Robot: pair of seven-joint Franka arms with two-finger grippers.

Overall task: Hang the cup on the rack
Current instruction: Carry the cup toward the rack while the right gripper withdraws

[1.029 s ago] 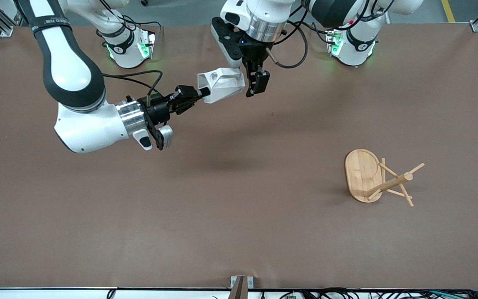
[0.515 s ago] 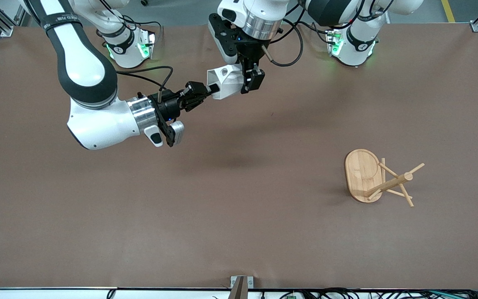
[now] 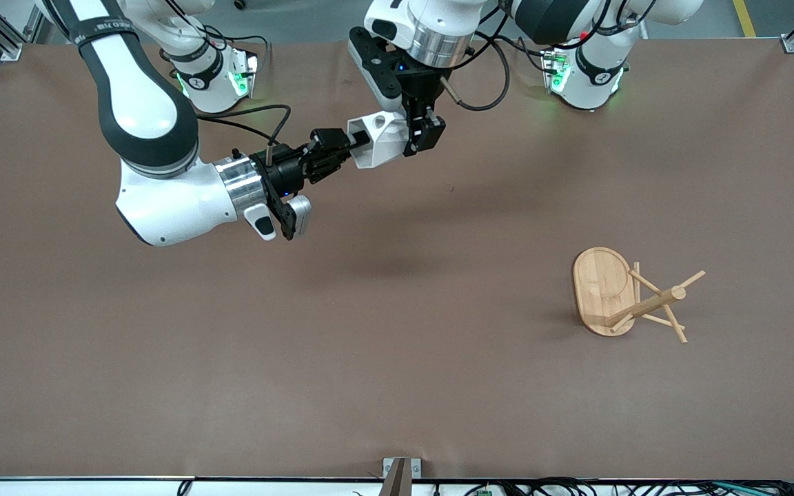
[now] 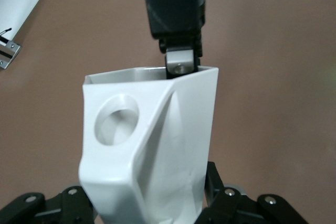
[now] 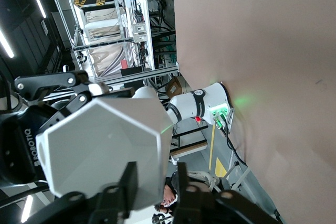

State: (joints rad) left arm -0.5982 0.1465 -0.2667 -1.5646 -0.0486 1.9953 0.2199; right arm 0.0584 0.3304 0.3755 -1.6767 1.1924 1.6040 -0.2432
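A: Now, item one: where is the cup (image 3: 378, 140)?

B: In the air, over the worktop, well in from the edge along which my two bases stand, about midway between its two corners. White, faceted, lying on its side, with the round hole (image 4: 116, 119) of its handle plain in the left wrist view.

A: Item two: who holds it?

B: It is passing from my right hand to my left. My right gripper (image 3: 343, 147) reaches in from the right arm's end and is letting go of the cup's rim, one finger (image 4: 181, 62) inside the mouth; the same fingers (image 5: 128, 181) show against the white wall in the right wrist view. My left gripper (image 3: 420, 131) comes down from above and is closing on the cup's other end, a dark finger (image 3: 433, 132) showing against the body.

A: Item three: the rack (image 3: 626, 297)?

B: On the table, toward the left arm's end, well apart from the cup and nearer the front camera than it. Light wood, standing upright: oval base (image 3: 601, 289) flat on the table, post (image 3: 649, 305) and thin pegs (image 3: 674, 324) rising from it. Nothing touches it.

A: Item four: the table (image 3: 397, 386)?

B: Brown cover, flat.
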